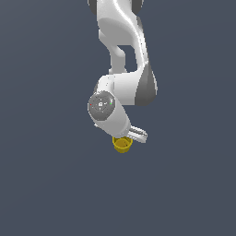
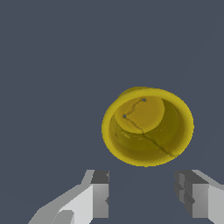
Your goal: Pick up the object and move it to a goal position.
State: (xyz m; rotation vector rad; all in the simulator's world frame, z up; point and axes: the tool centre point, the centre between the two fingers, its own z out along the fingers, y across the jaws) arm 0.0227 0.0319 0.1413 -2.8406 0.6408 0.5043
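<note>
The object, a small mustard-yellow cup (image 1: 122, 144), stands upright on the dark grey floor just below the white arm's hand. In the wrist view I look down into the cup (image 2: 147, 127), seeing its round bottom and thin rim. My gripper (image 2: 142, 192) is open, with the two grey fingers (image 2: 100, 192) spread less wide than the cup's rim. The cup lies just past the fingertips, not between them, and nothing is held. In the exterior view the gripper (image 1: 128, 138) hovers right over the cup's rim, its fingers mostly hidden by the hand.
A plain dark grey floor (image 1: 50, 184) surrounds the cup on all sides. The arm's white links (image 1: 122, 41) rise above the cup toward the top of the exterior view. No other object shows.
</note>
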